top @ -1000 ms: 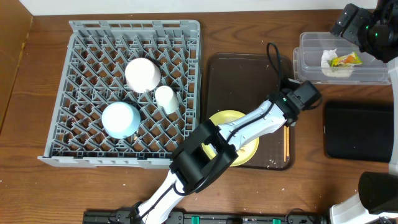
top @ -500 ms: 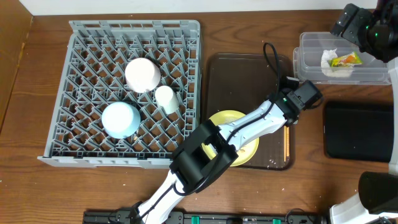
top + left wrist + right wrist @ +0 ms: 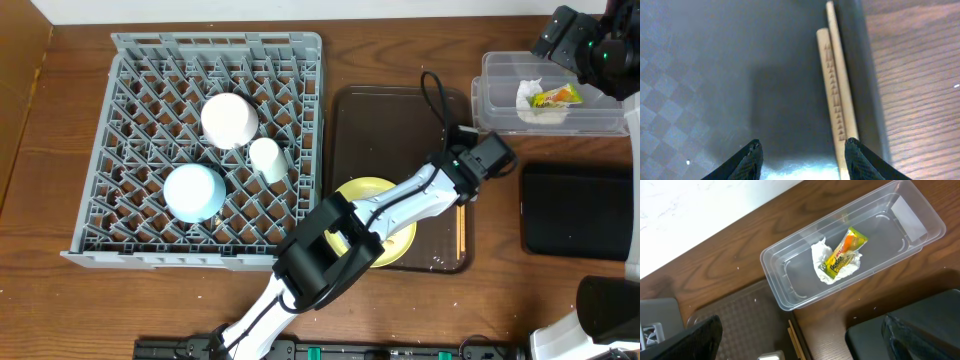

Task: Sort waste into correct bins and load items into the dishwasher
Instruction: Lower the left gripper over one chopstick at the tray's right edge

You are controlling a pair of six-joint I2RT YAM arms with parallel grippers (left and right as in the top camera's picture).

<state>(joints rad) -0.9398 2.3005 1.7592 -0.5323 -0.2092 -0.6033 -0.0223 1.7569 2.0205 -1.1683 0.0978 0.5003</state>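
1. Grey dish rack [image 3: 200, 150]: fills the left side of the table and carries three pieces among its pegs
2. Dark brown serving tray [image 3: 385, 120]: lies just right of the rack, crossed by the left arm
3. Flat black tray [image 3: 575, 210]: rests at the right of the table, in front of the tub, with nothing visible on it
4. Clear plastic tub [image 3: 920, 215]: stands at the far right, behind the black tray, and holds the napkin and the wrapper
5. Left gripper [image 3: 802, 150]: hovers low over the brown tray's right edge, jaws spread wide and holding nothing, one fingertip above the chopsticks
6. Right gripper [image 3: 802, 325]: hangs above the tub's far right end, jaws wide apart and empty
7. Yellow round plate [image 3: 358, 190]: sits on the near part of the brown tray, partly hidden under the left arm
8. White bowl [image 3: 230, 120]: sits in the rack's middle, toward the back
9. Light blue bowl [image 3: 195, 192]: sits in the rack, nearer the front, left of the cup
10. Small white cup [image 3: 266, 158]: lies tilted in the rack, between the two bowls and to their right
11. Wooden chopsticks [image 3: 832, 85]: lie side by side, touching, along the inside of the brown tray's right rim
12. Crumpled white napkin [image 3: 822, 265]: rests near the middle of the tub's floor
13. Yellow-green wrapper [image 3: 845, 252]: lies on top of the napkin
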